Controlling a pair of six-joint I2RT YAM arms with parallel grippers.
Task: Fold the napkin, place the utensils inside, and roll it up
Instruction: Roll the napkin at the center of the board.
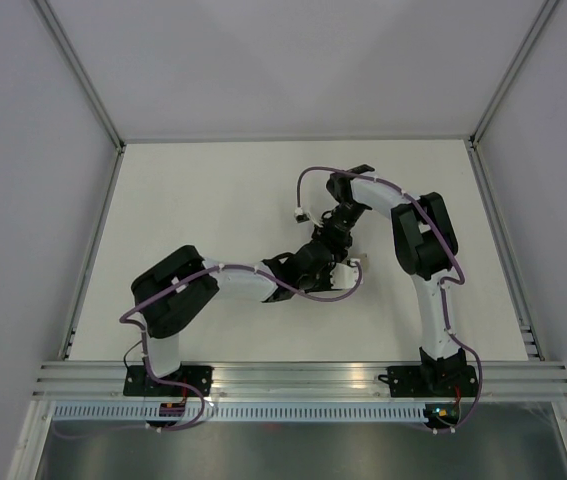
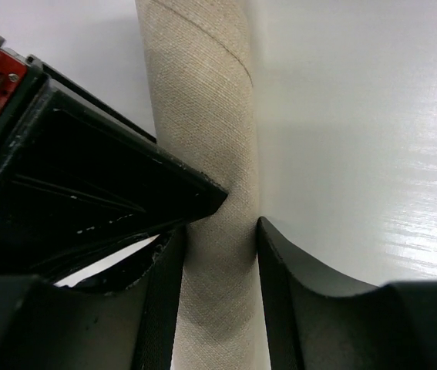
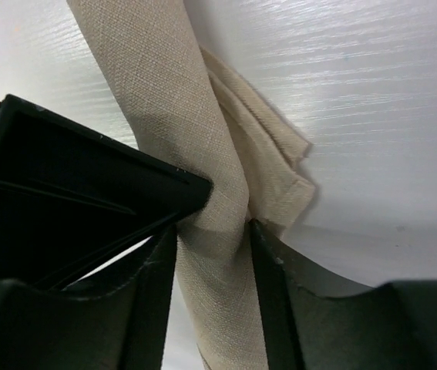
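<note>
A white table [image 1: 213,200] sits boxed in by pale grey walls [image 1: 293,60] on an aluminium frame [image 1: 303,375]. The arms reach in from 7 and 5 o'clock and meet near the middle. There lies the tan napkin [image 2: 203,92], rolled into a tube and hidden under the wrists from above. The left gripper [image 2: 241,210] is half-closed, both fingers touching the roll, which runs 12 to 6 o'clock. The right gripper [image 3: 230,206] pinches the roll to a waist, with loose folded corners poking out toward 3 o'clock.
</note>
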